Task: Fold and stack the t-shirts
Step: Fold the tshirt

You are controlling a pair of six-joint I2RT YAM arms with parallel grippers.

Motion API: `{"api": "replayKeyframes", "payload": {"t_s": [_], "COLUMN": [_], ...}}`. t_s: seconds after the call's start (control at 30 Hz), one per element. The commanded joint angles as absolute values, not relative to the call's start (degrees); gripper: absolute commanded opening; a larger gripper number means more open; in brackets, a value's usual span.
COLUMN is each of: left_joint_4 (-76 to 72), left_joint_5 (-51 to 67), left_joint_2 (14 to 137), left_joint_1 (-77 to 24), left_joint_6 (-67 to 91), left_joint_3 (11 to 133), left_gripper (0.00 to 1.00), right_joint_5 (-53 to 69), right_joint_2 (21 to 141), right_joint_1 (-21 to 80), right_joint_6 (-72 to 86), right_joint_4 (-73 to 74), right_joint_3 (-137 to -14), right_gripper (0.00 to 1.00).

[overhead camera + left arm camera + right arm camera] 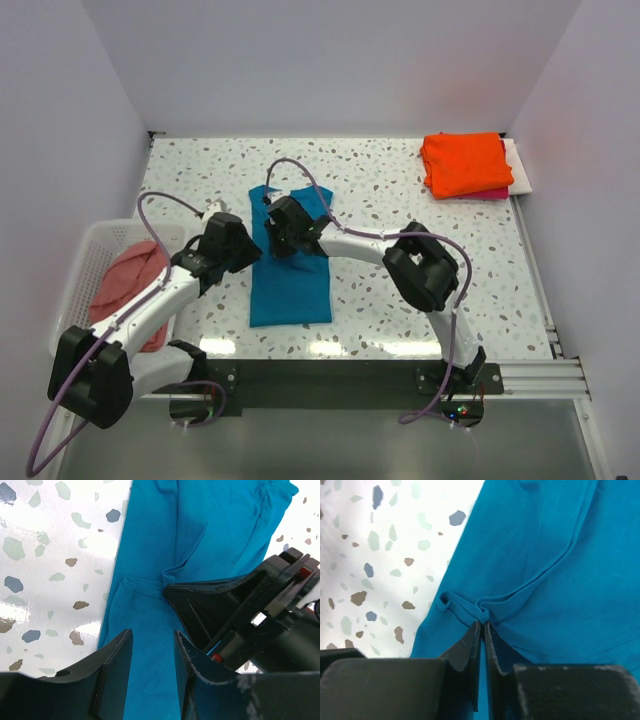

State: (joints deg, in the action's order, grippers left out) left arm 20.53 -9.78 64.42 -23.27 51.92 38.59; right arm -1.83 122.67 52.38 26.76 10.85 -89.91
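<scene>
The teal-blue t-shirt (290,285) lies folded lengthwise into a narrow strip in the middle of the table. My right gripper (280,238) is shut on a pinched fold of it (482,611) near its left edge. My left gripper (243,255) is open just above the same shirt (150,610), close beside the right gripper (167,589), its jaws apart with cloth showing between them. The folded orange t-shirt (466,163) lies on the magenta one (492,194) at the back right. The salmon-pink t-shirt (132,285) is crumpled in the basket.
A white lattice basket (84,262) stands at the table's left edge. A white sheet (519,168) lies under the stacked shirts by the right wall. Walls close in the table at the back and sides.
</scene>
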Motion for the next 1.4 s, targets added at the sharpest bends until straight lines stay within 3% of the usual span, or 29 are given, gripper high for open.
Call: {"api": "replayKeyframes", "payload": {"t_s": [0.0,0.1,0.2,0.3,0.43,0.67,1.07,1.37], "left_joint_4": [19.9,18.6,17.5,15.9,14.0,13.4,19.0,22.1], "left_joint_5": [-10.4,-9.4,-8.5,-6.9,-6.1,-8.6,-10.2,-13.3], "left_joint_2": [64.1,64.7,65.6,67.8,71.7,80.6,102.7,109.9], "left_joint_1": [-22.9,-22.9,-22.9,-22.9,-22.9,-23.5,-26.4,-26.5], "left_joint_6": [52.6,52.0,51.4,50.4,48.4,43.6,34.5,36.6], "left_joint_3": [38.3,38.1,38.3,39.3,42.4,51.9,75.5,79.5], "left_gripper": [0.43,0.45,0.47,0.47,0.43,0.33,0.34,0.31], "right_joint_5": [-1.4,-2.5,-2.9,-1.9,-3.0,-1.9,-2.4,-0.4], "right_joint_2": [122.6,120.3,117.3,112.9,108.1,106.2,109.6,113.1], "right_joint_1": [52.5,52.4,51.6,50.0,46.3,41.6,41.3,41.0], "right_joint_6": [25.1,24.5,24.4,25.9,30.8,34.5,35.4,35.4], "right_joint_4": [8.4,8.9,8.7,7.5,8.6,9.8,9.5,9.7], "right_joint_3": [-91.9,-91.2,-89.6,-86.9,-83.2,-77.7,-76.3,-78.3], "right_gripper": [0.16,0.38,0.50,0.52,0.52,0.31,0.26,0.23]}}
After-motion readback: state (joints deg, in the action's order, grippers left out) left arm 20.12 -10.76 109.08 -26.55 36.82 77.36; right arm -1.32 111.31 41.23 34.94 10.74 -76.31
